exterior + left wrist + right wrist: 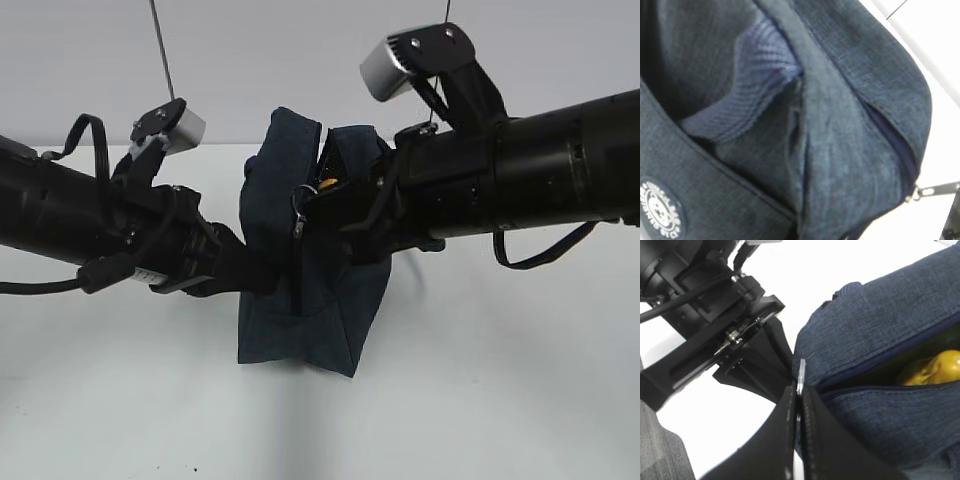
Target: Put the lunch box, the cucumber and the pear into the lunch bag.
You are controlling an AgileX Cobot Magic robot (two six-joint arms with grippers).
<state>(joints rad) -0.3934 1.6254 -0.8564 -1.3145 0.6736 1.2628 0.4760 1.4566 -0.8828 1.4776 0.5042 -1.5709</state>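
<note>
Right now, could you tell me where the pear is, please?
The pear is inside the lunch bag, showing through the open zipper gap at the right of the right wrist view.

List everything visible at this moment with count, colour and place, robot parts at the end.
lunch bag: one, dark navy, standing mid-table between the arms, zipper partly open.
pear: one, yellow, inside the bag, seen through the zipper gap.
zipper pull: one, metal, at the bag's end.
table: one, white, under everything.
left gripper: one, black, shut against the bag's left side.
right gripper: one, black, shut on the zipper pull.
</note>
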